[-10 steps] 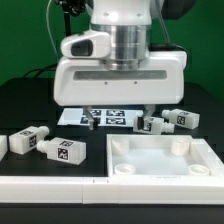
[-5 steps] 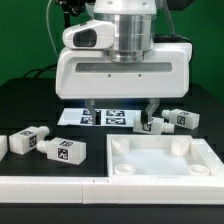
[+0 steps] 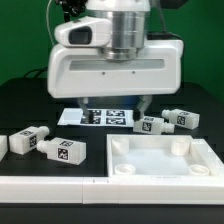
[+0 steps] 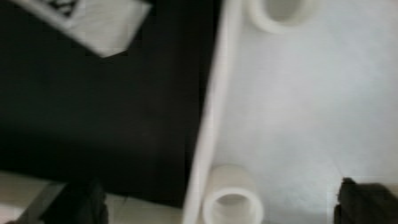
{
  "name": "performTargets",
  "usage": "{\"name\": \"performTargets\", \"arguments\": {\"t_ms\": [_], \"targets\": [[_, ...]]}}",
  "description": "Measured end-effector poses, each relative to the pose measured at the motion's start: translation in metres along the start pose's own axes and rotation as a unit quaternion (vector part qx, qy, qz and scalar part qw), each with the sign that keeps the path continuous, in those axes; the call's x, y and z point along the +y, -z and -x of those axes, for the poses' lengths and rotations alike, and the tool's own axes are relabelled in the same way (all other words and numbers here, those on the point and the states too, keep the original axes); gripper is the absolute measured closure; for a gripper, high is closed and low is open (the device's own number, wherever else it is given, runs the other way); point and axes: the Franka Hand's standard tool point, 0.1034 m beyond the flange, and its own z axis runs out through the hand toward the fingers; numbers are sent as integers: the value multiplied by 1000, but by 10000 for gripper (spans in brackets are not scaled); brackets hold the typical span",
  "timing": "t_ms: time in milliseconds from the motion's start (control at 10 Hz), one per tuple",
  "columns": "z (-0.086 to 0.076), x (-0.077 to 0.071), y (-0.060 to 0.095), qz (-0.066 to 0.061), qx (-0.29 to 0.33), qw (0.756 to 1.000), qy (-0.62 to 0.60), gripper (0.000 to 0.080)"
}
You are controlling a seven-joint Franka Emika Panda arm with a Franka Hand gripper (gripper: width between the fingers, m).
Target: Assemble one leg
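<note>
White oblong leg [image 3: 153,124] — tagged, claw [image 3: 118,106] spread

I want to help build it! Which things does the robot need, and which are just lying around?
Needed: leg (any of four alike), white panel with holes, end effector.
Lying about: marker board.

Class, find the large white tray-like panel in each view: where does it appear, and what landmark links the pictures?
Exterior view: the panel lies low on the exterior view's right.
Wrist view: the panel fills about half the picture, bordering the black table.
Shared landmark: its round corner sockets.
</note>
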Motion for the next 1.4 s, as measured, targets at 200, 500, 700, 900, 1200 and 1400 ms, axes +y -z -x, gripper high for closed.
{"name": "performTargets", "arguments": {"t_ms": [200, 500, 700, 900, 1200, 1400], "targets": [[-2, 6, 2, 5, 8, 998, 54, 150], [-2, 4, 0, 4, 8, 998, 58, 150], [4, 9, -8, 13, 1, 989, 145, 150], [20, 26, -15, 13, -8, 974, 225, 150], [28, 40, -17, 9, -14, 951, 309, 150], [27, 38, -19, 13, -13, 950, 311, 150]]}}
